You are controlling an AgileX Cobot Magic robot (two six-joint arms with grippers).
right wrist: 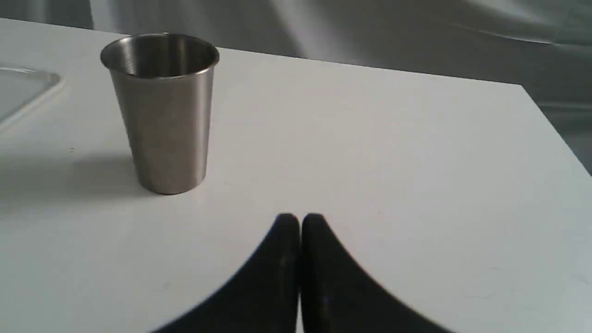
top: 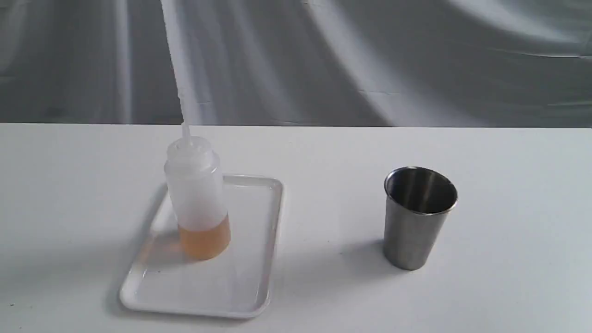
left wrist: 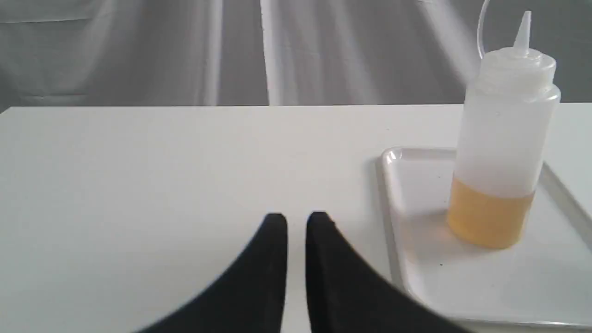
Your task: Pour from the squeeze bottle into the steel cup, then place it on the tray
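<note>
A white tabletop (top: 323,152) stretches in front of a grey draped cloth (top: 296,60) that fills the background. On the left side of the exterior view lies the tray (top: 208,282), flat on the tabletop with its long sides running away from the camera. The squeeze bottle (top: 196,199) stands on the tray, near its middle, with its thin nozzle (top: 186,132) pointing up and leaning a little, and amber liquid fills only its lowest portion. The steel cup (top: 416,222) stands upright on the bare tabletop well to the right of the tray, mouth up; its inside looks dark, and I cannot tell whether it holds any liquid. The left gripper (left wrist: 296,219) is held well above the tabletop, back from the tray, apart from the bottle, its black fingers drawn almost together with only a thin slit between them and nothing in it. The right gripper (right wrist: 300,219) is held well above the tabletop, back from the cup and not touching it, its fingers pressed fully together on nothing
</note>
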